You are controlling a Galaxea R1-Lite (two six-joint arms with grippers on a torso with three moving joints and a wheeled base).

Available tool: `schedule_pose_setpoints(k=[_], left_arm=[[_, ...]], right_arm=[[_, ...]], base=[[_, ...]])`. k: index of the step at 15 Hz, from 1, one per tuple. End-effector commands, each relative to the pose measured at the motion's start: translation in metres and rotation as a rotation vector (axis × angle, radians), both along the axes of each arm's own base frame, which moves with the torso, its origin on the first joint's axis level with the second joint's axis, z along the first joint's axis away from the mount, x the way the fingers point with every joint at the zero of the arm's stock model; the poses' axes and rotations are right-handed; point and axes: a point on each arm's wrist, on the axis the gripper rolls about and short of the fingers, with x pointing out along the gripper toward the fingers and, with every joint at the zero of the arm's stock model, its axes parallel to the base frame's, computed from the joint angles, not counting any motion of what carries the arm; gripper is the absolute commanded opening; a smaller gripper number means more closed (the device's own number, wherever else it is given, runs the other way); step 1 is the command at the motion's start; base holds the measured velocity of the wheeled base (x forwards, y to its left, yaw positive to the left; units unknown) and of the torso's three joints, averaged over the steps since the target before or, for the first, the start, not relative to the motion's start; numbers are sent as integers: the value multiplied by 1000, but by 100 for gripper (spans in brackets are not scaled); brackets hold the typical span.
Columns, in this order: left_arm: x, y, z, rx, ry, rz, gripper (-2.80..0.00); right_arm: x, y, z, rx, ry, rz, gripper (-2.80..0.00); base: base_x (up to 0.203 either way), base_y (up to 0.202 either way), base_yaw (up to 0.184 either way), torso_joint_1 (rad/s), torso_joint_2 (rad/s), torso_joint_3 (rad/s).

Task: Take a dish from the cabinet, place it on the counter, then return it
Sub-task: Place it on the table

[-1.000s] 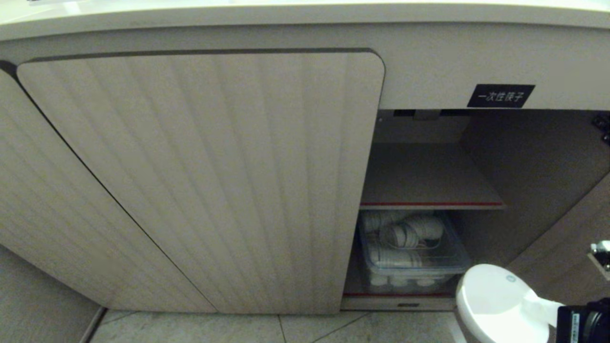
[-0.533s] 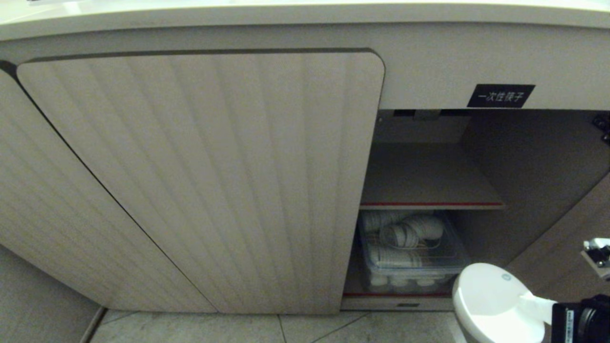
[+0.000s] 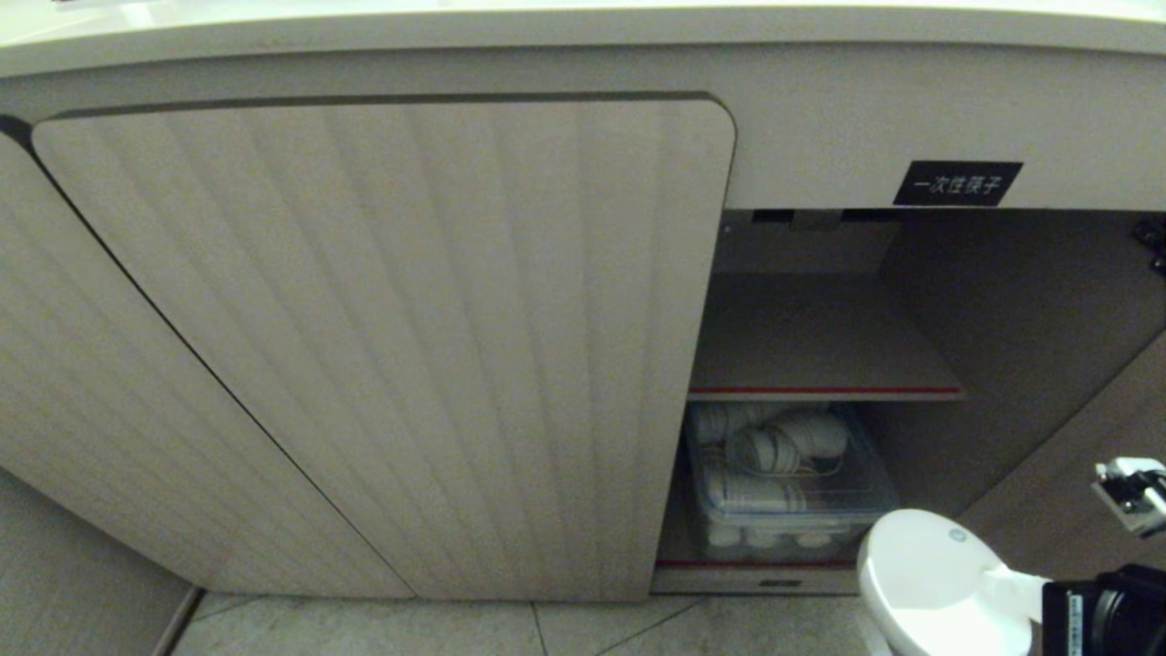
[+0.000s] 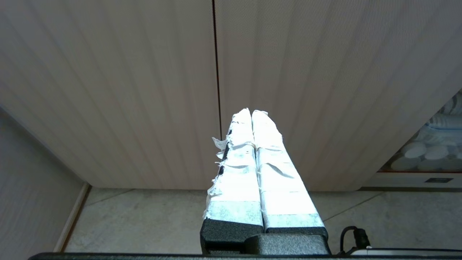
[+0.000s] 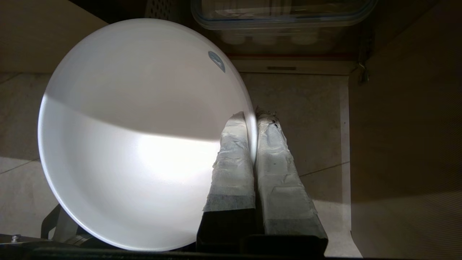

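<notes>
Across the left and middle of the head view the cabinet shows two ribbed doors standing closed; only the compartment at the right is open. In the upper right sits a small black label with white characters. Below it, a red-edged shelf lies bare. Under that shelf, at lower right centre, a clear plastic bin holds white crockery: stacked ribbed bowls lying on their sides on a wire rack, with more small white pieces beneath them. Along the top edge of the frame runs the pale rim of the counter.

The left gripper shows only in its own wrist view, its taped fingers pressed together with nothing between them, pointing at the closed doors above the tiled floor.

The right gripper comes in at the lower right corner of the head view. Its taped fingers are clamped on the rim of the dish, one finger inside the rim and one outside. The dish is a white round piece with a small grey mark near its rim, held above the floor just in front of the open compartment, below and to the right of the bin and outside the cabinet.
</notes>
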Motion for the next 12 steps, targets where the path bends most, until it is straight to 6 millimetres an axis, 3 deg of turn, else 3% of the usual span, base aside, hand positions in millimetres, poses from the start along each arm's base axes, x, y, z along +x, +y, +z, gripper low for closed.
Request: schedule_pose_setpoints(k=[1, 12], left_arm=[[0, 0, 0, 0, 0, 0, -280], [0, 0, 0, -2, -1, 0, -280]], right_arm=[[2, 1, -1, -1, 9, 2, -280], [3, 1, -2, -10, 2, 8, -280]], base=[[0, 0, 0, 0, 0, 0], [0, 0, 0, 0, 0, 0]])
